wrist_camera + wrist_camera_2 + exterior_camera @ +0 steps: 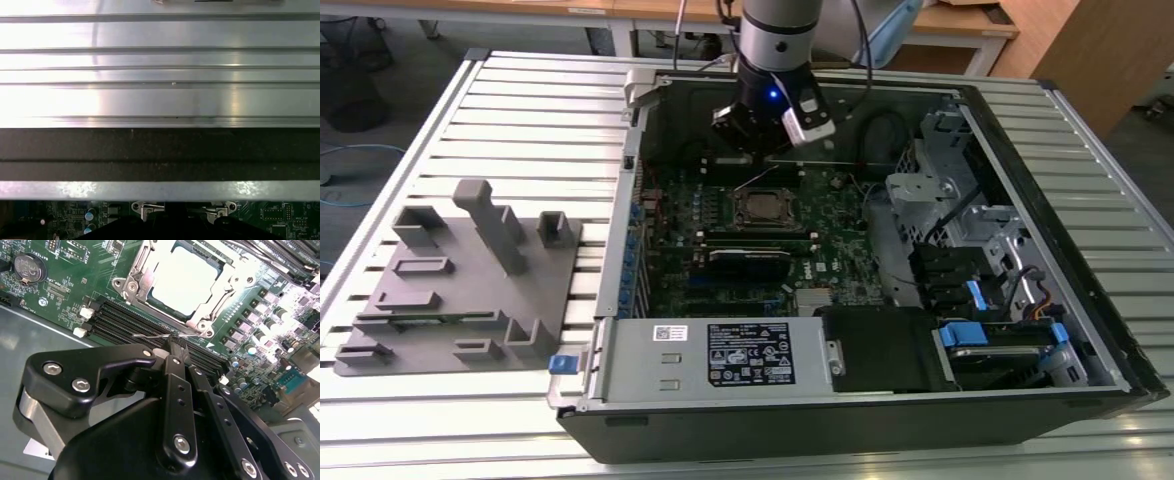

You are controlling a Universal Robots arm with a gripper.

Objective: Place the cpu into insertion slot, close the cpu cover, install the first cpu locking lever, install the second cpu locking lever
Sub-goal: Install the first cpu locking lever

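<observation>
On the ribbed aluminium table (520,100) lies a big black open-sided computer case (854,425), with a grey moulded fixture block (454,270) beside it on the exterior view's left. My grey arm (781,30) reaches down into the far end of the case. A green circuit board (841,240) covers the case floor, and the square metal-rimmed insertion slot (735,208) sits near its middle, just below my wrist in the exterior view.

In the second wrist view, the thin square silver cpu cover (142,272) lies flat on the slot. It frames the small square cpu with its pale silvery top (187,277), which is seated inside. Long black memory slots (120,327) run between the slot and me.

A thin silver wire locking lever (152,335) crosses just beside the slot's near edge. My jaws are drawn together, and my black fingertips (172,347) are right at that wire. I cannot tell whether they pinch it or only touch it.
</observation>
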